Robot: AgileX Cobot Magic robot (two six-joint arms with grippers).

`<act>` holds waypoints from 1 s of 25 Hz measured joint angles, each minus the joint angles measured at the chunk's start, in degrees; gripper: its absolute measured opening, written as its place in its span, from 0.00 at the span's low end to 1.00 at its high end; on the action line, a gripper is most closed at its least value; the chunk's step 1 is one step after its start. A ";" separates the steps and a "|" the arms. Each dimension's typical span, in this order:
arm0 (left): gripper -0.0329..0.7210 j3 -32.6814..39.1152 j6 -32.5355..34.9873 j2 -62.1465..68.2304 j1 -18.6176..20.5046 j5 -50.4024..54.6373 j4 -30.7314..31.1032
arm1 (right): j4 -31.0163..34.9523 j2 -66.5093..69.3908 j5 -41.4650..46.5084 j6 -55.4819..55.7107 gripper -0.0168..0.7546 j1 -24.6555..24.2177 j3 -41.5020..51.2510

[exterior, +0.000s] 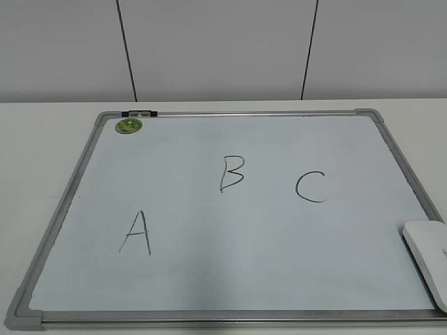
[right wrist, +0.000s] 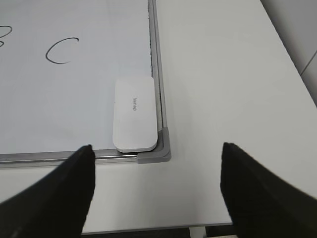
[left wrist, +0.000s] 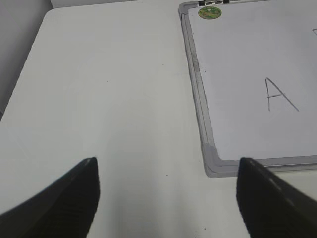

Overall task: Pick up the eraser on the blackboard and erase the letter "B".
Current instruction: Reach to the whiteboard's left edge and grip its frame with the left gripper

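Observation:
The blackboard (exterior: 230, 272) is a pale whiteboard with a grey frame, lying flat on the table; it also shows in the left wrist view (left wrist: 247, 49) and the right wrist view (right wrist: 74, 124). The letter "B" (exterior: 232, 173) is drawn near its middle. The white eraser (exterior: 427, 258) lies on the board's near right corner, also in the right wrist view (right wrist: 134, 113). My right gripper (right wrist: 156, 171) is open and empty, over the table just in front of that corner. My left gripper (left wrist: 167, 186) is open and empty, over bare table left of the board.
An "A" (exterior: 136, 234) and a "C" (exterior: 311, 186) are drawn left and right of the B. A green sticker (exterior: 129, 126) marks the far left corner. The table's front edge (right wrist: 158, 229) lies close below the right gripper. A grey wall stands behind the table.

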 joint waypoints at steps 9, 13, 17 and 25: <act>0.89 0.00 0.00 0.00 0.00 0.00 0.00 | 0.00 0.00 0.00 0.00 0.78 0.00 0.00; 0.88 0.00 0.00 0.00 0.00 0.00 0.00 | 0.00 0.00 0.00 0.00 0.78 0.00 0.00; 0.87 0.00 0.00 0.62 0.00 0.00 0.00 | 0.00 0.00 0.00 0.00 0.78 0.00 0.00; 0.84 -0.57 0.00 14.17 0.00 -2.59 -0.22 | 0.00 0.00 0.00 0.00 0.78 0.00 0.00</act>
